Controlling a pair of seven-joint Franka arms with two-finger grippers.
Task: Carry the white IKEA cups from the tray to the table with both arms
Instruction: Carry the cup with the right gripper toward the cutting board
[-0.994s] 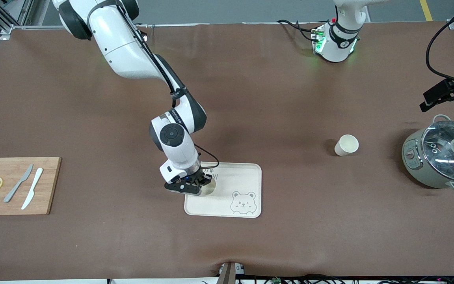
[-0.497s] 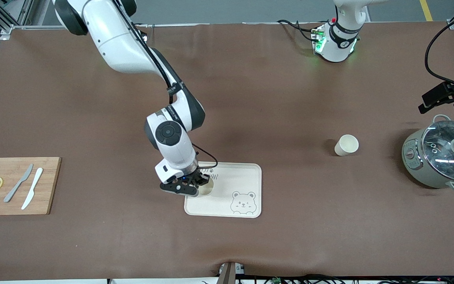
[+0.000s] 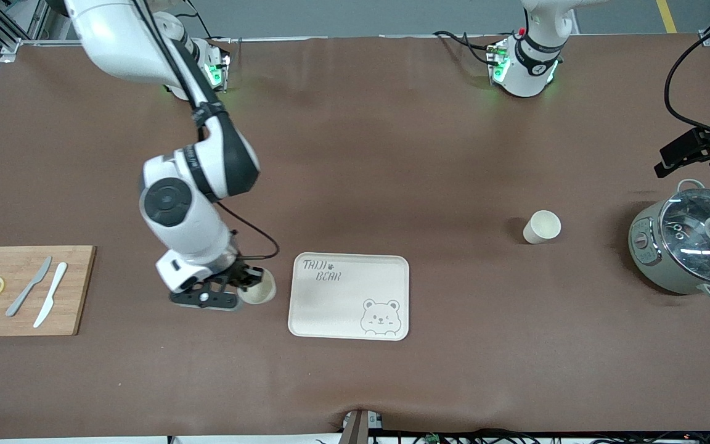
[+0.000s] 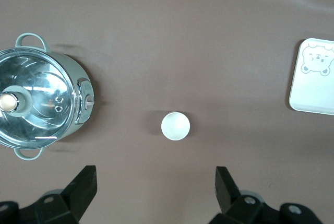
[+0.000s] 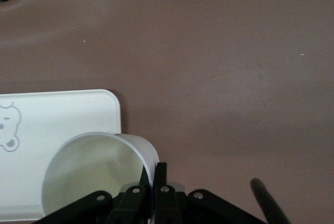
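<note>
Right gripper is pinched closed on the rim of one white cup, one finger inside the wall, one outside. The cup hangs upright, mouth up, over bare table just off the tray's edge on the right arm's side, so it's clear of the tray. Its base is well clear of the table. Coming move is probably further toward the cutting board and down, then release. Open brown table lies all around this spot. The cutting board with knives and lemon slices is well apart toward the right arm's end, so no crowding.

Tray now carries nothing.

Left gripper is spread wide, holding nothing, waiting high over the table near the lidded pot. The second cup stands upright on the table between tray and pot, apart from both. Left arm's share looks done.
</note>
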